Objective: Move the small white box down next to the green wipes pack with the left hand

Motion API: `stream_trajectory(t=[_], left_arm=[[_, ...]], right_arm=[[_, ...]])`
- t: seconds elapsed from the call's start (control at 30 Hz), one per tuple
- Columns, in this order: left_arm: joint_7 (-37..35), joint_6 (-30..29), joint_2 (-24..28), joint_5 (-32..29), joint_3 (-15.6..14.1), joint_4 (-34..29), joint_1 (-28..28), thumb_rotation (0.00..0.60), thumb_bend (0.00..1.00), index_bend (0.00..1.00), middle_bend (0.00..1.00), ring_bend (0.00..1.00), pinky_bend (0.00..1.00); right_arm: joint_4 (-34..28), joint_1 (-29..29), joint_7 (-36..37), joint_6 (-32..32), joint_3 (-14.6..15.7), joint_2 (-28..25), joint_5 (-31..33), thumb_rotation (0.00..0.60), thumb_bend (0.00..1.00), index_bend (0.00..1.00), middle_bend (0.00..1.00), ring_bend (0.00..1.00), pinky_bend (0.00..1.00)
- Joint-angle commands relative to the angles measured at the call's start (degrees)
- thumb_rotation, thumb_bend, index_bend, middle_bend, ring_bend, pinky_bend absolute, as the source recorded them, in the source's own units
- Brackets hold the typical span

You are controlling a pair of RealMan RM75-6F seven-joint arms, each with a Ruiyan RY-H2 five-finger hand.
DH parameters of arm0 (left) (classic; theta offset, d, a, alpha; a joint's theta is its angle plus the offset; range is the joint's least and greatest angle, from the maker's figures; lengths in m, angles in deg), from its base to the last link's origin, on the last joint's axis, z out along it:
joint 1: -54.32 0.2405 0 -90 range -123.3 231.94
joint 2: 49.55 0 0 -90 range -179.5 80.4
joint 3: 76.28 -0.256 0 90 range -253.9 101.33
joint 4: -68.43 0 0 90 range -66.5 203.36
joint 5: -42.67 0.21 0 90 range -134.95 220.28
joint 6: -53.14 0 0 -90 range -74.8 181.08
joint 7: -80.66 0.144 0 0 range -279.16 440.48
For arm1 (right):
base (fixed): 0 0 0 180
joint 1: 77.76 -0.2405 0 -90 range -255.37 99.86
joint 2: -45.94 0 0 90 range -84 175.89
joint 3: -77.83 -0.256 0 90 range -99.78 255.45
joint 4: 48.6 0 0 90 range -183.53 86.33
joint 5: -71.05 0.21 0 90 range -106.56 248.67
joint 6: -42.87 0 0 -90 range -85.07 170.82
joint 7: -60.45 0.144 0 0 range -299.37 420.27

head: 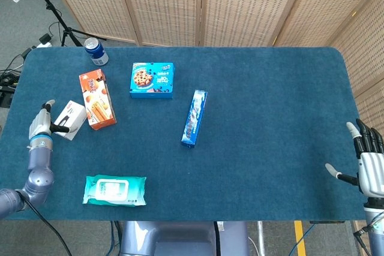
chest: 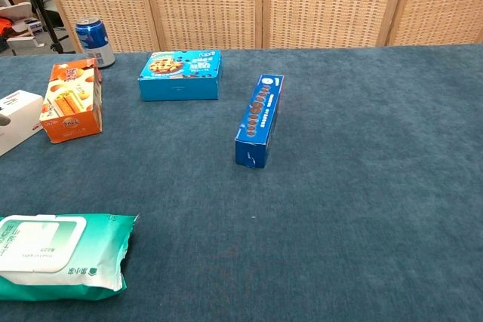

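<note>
Head view: the small white box (head: 70, 120) is recorded at the far left of the blue table (head: 270, 106), touching or just beside the left face of the orange snack box (head: 97, 99). The green wipes pack (head: 115, 190) is noted nearer the front edge, well apart from the box and slightly to its right.

The left hand (head: 42, 126) is seen at the box's left end, with one digit reaching to the box's near-left edge; whether contact is made cannot be told. No full grasp is evident, and the fingers appear spread rather than closed round the box. The right hand (head: 367, 163) is held beyond the near right corner of the table, fingers apart, nothing held.

Step in hand, as judged: the approach to the box; lifting and carrying are not yet done. The next move is judged to call for the fingers being closed across the box's short width, with care that the adjoining orange snack box is not dragged, followed by carriage toward the near edge and placement beside the wipes pack.

Orientation: the box lies flat, its long axis running diagonally from near-left to far-right, the far-right end pointing at the snack box.

In the chest view only the box's right part (chest: 19, 120) is shown at the left border; what may be a fingertip is seen against it.
</note>
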Motion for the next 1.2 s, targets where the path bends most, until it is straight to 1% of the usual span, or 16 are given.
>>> stream_trajectory(t=[0.03,0.17,0.37,0.47,0.5,0.57,0.63,0.67,0.73,0.83,0.87,1.03,1.1,1.2], left_arm=[[0.50,-0.22,-0.37,-0.33,0.02,0.15,-0.20,0.600,0.00,0.00,0.00,0.00,0.00],[1.94,-0.43,-1.46,-2.55,0.16,1.33,-0.92,0.600,0.01,0.00,0.00,0.00,0.01],[2.53,-0.15,-4.21,-4.42,1.64,5.29,-2.05,0.600,0.08,0.00,0.00,0.00,0.14],[2.84,-0.15,-5.22,-4.24,1.87,6.52,-2.35,0.600,0.15,0.01,0.00,0.03,0.23],[3.00,-0.28,-5.58,-4.10,1.86,6.94,-2.42,0.600,0.19,0.04,0.02,0.07,0.28],[3.08,-0.70,-6.35,-3.91,2.00,7.89,-2.51,0.600,0.23,0.10,0.07,0.15,0.32],[3.54,-0.72,-7.08,-3.79,1.95,8.91,-2.51,0.600,0.29,0.14,0.16,0.23,0.37],[3.99,-0.52,-7.24,-3.89,1.80,9.22,-2.50,0.600,0.31,0.16,0.19,0.25,0.38],[4.67,-0.32,-7.60,-4.25,1.76,10.01,-2.51,0.600,0.35,0.22,0.24,0.29,0.41],[5.00,-0.28,-7.98,-3.83,2.04,11.04,-2.41,0.600,0.38,0.31,0.30,0.33,0.43],[4.86,-0.38,-7.97,-3.54,2.20,11.15,-2.30,0.600,0.38,0.32,0.31,0.33,0.44],[3.50,-1.43,-6.20,-0.76,2.91,9.18,-0.83,0.600,0.39,0.33,0.32,0.34,0.45],[2.47,-3.17,-4.75,1.81,2.87,7.13,0.22,0.600,0.39,0.33,0.32,0.34,0.45],[0.34,-5.22,-1.54,5.75,3.00,2.22,2.44,0.600,0.39,0.34,0.32,0.34,0.45]], right_arm=[[-0.01,-0.01,0.03,0.00,-0.01,-0.01,0.00,0.600,0.00,0.00,0.00,0.00,0.00],[-0.07,0.05,0.22,-0.12,-0.04,-0.07,-0.01,0.600,0.00,0.00,0.00,0.00,0.00],[-0.10,0.07,0.59,-0.10,-0.09,-0.19,0.04,0.600,0.00,0.00,0.00,0.00,0.00],[-0.10,0.10,0.74,-0.14,-0.12,-0.23,0.06,0.600,0.00,0.00,0.00,0.00,0.00],[-0.10,0.11,0.84,-0.15,-0.14,-0.26,0.09,0.600,0.00,0.00,0.00,0.00,0.00],[-0.09,0.13,1.00,-0.16,-0.18,-0.31,0.14,0.600,0.00,0.00,0.00,0.00,0.00],[-0.06,0.15,1.14,-0.17,-0.23,-0.37,0.20,0.600,0.00,0.00,0.00,0.00,0.00],[-0.06,0.16,1.21,-0.15,-0.23,-0.39,0.22,0.600,0.00,0.00,0.00,0.00,0.00],[-0.05,0.14,1.27,-0.08,-0.19,-0.41,0.19,0.600,0.00,0.00,0.00,0.00,0.00],[-0.11,0.17,1.32,-0.15,-0.16,-0.45,0.08,0.600,0.00,0.00,0.00,0.00,0.00],[-0.12,0.18,1.32,-0.19,-0.16,-0.45,0.07,0.600,0.00,0.00,0.00,0.00,0.00],[-0.25,0.22,1.44,-0.25,-0.13,-0.50,-0.02,0.600,0.00,0.00,0.00,0.00,0.00],[-0.30,0.26,1.42,-0.37,-0.13,-0.52,-0.09,0.600,0.00,0.00,0.00,0.00,0.00],[-0.37,0.27,1.34,-0.39,-0.04,-0.50,-0.21,0.600,0.00,0.00,0.00,0.00,0.00]])
